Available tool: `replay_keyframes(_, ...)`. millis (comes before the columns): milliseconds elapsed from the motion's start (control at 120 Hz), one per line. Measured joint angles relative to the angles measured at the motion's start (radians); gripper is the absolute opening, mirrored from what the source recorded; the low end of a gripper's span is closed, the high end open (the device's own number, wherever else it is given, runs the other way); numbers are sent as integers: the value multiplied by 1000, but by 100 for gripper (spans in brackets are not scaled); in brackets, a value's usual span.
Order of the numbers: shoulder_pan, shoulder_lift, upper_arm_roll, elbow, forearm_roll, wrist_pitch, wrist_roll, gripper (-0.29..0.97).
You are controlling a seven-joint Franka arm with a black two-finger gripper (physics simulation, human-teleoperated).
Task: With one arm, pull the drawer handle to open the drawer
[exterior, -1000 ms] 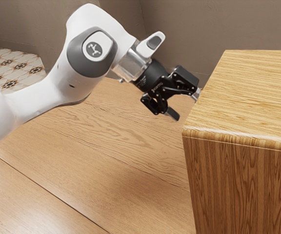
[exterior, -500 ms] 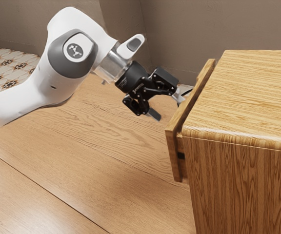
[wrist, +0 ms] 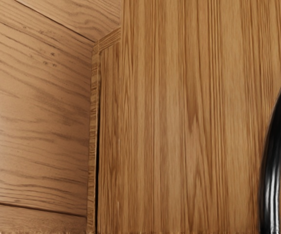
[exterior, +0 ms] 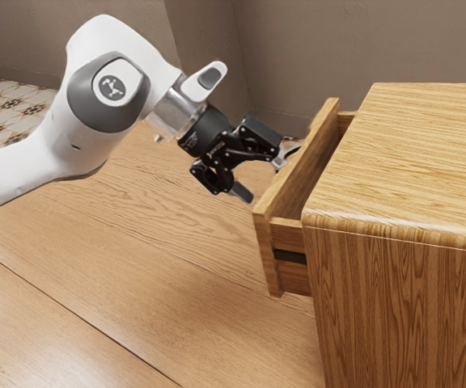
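Wooden surface [exterior: 136,267] before a plain brown wall; a cabinet [exterior: 411,242] stands on the right, its drawer [exterior: 294,186] partly out.
Exterior view: the hand [exterior: 264,176] is just left of the drawer; its grip cannot be told. Wrist view: the drawer front [wrist: 179,122] close, with the black handle [wrist: 276,161] curving beside it.

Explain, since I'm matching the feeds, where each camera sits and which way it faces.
Exterior view: beside the arm, facing the light oak cabinet; shows the white arm and black pincer.
Wrist view: on the hand, facing the oak drawer front and curved black handle.
Shared: that oak drawer front.
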Motion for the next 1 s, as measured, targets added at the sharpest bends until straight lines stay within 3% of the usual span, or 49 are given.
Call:
replay_keyframes(450, 60, -100, 64, -92, 54, -1, 3, 68)
replay_keyframes(700, 3, -139, 115, -119, 82, -2, 4, 68)
replay_keyframes(1000, 3, -163, 161, -149, 99, 1, 4, 67)
